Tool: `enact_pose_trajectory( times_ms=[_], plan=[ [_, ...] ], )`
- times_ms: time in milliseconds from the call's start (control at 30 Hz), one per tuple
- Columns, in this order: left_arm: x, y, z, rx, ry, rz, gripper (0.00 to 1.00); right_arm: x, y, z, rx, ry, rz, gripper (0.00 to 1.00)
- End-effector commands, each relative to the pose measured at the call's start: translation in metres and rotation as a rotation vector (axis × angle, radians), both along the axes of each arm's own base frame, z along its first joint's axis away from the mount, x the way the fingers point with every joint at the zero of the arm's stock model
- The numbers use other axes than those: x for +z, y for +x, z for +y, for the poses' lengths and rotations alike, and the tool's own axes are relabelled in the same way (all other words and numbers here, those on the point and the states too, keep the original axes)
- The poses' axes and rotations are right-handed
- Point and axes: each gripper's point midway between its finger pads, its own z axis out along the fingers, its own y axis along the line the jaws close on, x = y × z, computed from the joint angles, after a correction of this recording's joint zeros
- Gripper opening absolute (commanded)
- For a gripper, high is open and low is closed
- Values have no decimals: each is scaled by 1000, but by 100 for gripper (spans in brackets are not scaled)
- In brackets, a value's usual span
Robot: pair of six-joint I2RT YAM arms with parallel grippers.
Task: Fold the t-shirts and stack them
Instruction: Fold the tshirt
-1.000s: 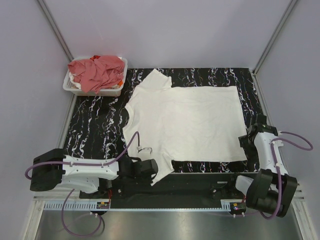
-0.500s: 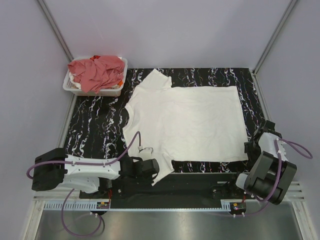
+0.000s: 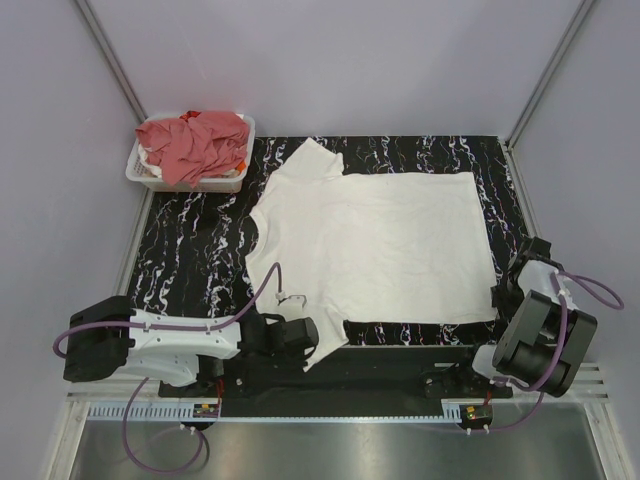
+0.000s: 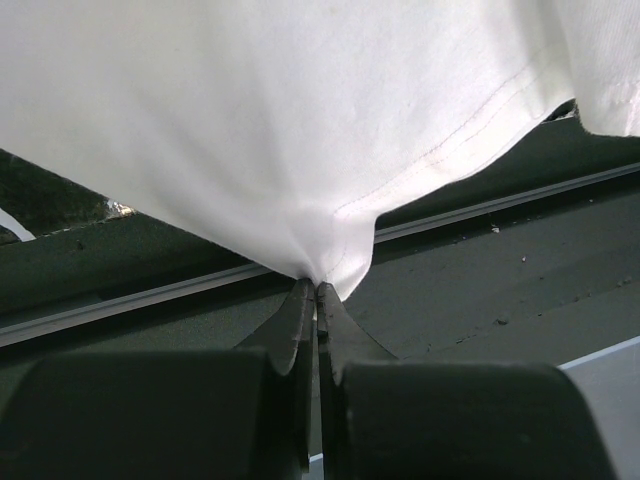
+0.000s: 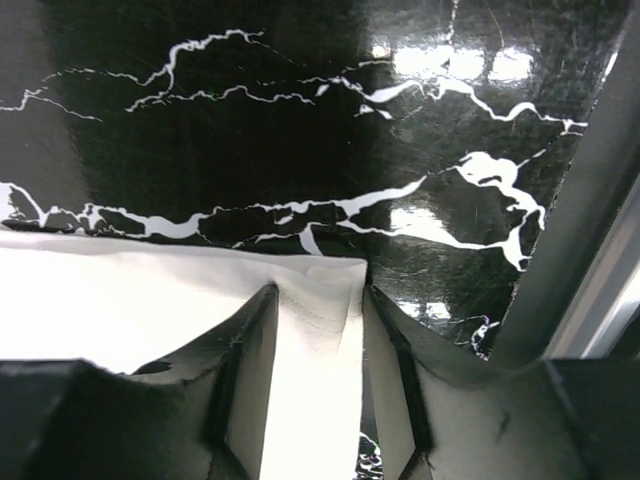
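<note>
Overhead, a plain white thin-cloth t-shirt (image 3: 380, 245) lies spread flat on the black, white-veined marble-patterned table (image 3: 190, 260). Crumpled salmon-red cloth shirts (image 3: 195, 145) fill a white plastic basket (image 3: 228, 183) at the far left corner. Left wrist view: the left gripper (image 4: 316, 292) is pinched fully closed on the white shirt's hem (cloth bunches at the tips). Right wrist view: the right gripper (image 5: 318, 300) stands partly open, its fingers straddling the shirt's corner, which lies flat on the table.
</note>
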Motion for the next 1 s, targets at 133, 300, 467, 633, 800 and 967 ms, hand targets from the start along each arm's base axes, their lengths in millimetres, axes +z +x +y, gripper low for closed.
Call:
enact_pose_trajectory(
  times_ms=[133, 300, 467, 633, 800, 967],
  plan=[
    [-7, -1, 9, 5, 27, -2, 0, 0, 11, -15, 18, -42, 8, 37],
    [-5, 0, 10, 3, 22, -7, 0, 0, 13, -14, 27, -39, -13, 8],
    [15, 5, 15, 5, 28, -41, 0, 9, 23, 0, 84, 26, -87, 0],
    [61, 21, 11, 21, -34, -121, 0, 52, 31, 10, 113, 22, -217, 0],
    [101, 38, 13, 41, -79, -180, 0, 91, 33, 22, 160, 19, -325, 0],
    [124, 64, 24, 77, -74, -227, 0, 109, 26, 29, 166, 13, -367, 0]
  ],
)
